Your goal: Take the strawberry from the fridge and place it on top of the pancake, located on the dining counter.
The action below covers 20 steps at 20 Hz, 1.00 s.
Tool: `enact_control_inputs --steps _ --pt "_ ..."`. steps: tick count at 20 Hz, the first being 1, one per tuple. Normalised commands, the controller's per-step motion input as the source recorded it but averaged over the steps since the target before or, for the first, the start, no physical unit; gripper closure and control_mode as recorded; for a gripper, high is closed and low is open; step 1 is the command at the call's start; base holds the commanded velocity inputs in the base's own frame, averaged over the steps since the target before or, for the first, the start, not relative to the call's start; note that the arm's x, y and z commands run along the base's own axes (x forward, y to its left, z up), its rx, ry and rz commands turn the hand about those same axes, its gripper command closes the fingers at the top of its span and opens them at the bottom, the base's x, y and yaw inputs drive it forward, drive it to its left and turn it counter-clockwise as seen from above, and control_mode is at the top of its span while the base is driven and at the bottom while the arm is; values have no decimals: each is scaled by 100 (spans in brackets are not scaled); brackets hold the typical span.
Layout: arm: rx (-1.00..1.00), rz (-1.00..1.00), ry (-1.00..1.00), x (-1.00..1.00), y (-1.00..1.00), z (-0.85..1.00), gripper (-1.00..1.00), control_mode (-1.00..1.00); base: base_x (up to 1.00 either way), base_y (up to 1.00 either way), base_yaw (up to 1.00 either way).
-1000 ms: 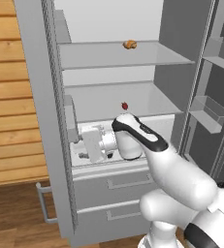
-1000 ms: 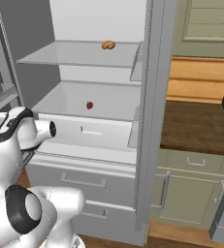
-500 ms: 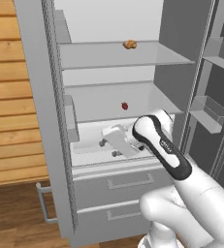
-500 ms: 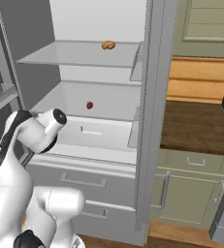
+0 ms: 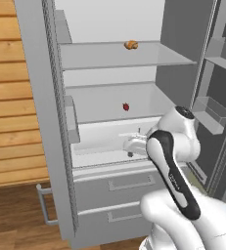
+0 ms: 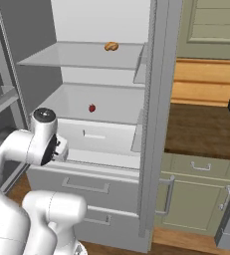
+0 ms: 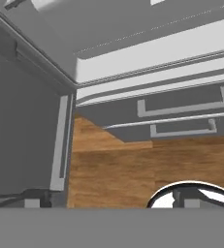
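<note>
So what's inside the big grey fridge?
Inside the tall light-grey fridge, a tiny dark-red strawberry sits on the lower white shelf. A lumpy orange-brown food sits on the shelf above. The robot's white arm covers part of the white bin below.

Kitchen: open fridge (image 5: 51, 122) at 12 o'clock, green cabinets (image 6: 196, 194) at 3, wood floor (image 7: 133, 169).

Wood-plank wall (image 5: 7, 97) left; wooden floor (image 7: 133, 179); green cabinets (image 6: 196, 194) right, dark countertop (image 6: 201, 129).
</note>
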Motion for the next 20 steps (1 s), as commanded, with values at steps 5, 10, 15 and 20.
enact_control_inputs --steps 5,10,15,20 --pt "-41 -16 -5 -27 -68 5 -100 -100 0 0 0" --pt "-14 -6 -2 -7 -32 19 -100 -100 0 0 0" --pt "-1 0 1 0 0 0 -100 -100 0 0 0" --pt "0 0 1 16 2 -9 -100 -100 0 0 0"
